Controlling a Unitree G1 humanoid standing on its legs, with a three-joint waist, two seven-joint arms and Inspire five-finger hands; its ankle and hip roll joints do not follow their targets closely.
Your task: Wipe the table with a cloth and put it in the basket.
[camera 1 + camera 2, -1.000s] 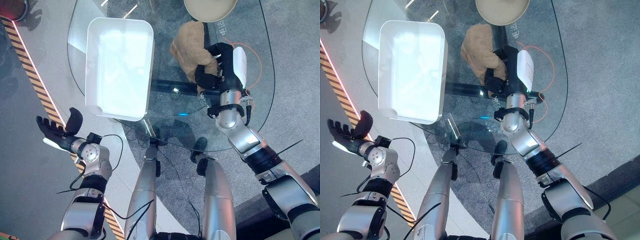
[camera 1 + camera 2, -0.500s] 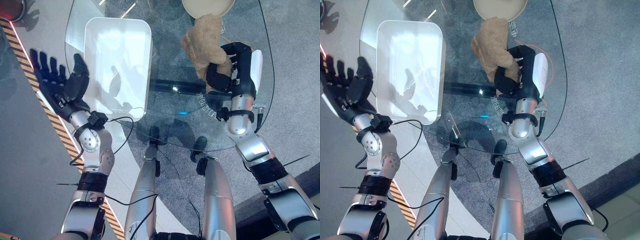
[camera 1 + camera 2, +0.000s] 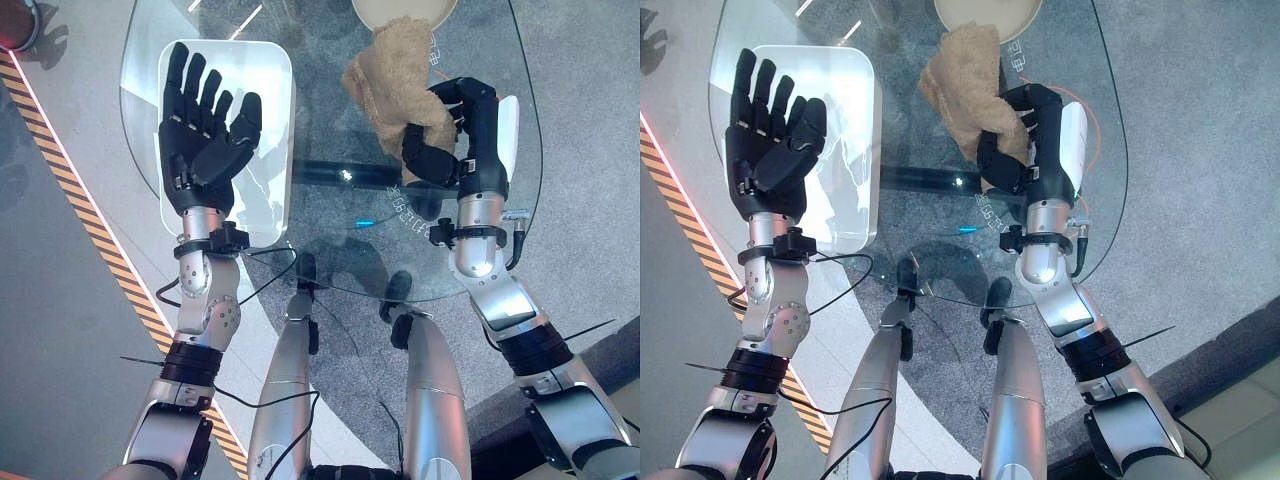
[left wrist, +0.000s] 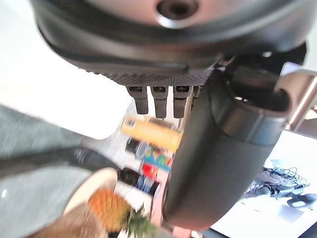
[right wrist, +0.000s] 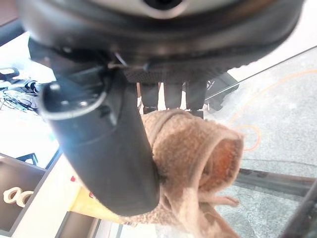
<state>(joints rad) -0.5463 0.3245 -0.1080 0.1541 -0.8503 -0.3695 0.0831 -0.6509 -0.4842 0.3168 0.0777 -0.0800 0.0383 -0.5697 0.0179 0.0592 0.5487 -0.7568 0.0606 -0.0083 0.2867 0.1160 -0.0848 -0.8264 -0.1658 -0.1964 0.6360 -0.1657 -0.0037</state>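
Note:
A tan fluffy cloth (image 3: 385,85) is bunched in my right hand (image 3: 445,140), which is shut on it over the far right part of the round glass table (image 3: 340,240). In the right wrist view the thumb (image 5: 109,158) and the curled fingers clamp the cloth (image 5: 193,158). A white rectangular basket (image 3: 275,90) stands on the table's left side. My left hand (image 3: 205,150) hovers above it, open, palm toward the camera, fingers straight and spread. It holds nothing.
A round beige dish (image 3: 400,10) sits at the table's far edge, just beyond the cloth. On the floor to the left runs a black and yellow striped tape (image 3: 90,220). The glass between the basket and the cloth is bare.
My left hand has swung from beside the table's left edge up over the basket. The right hand has kept the cloth and shifted only slightly.

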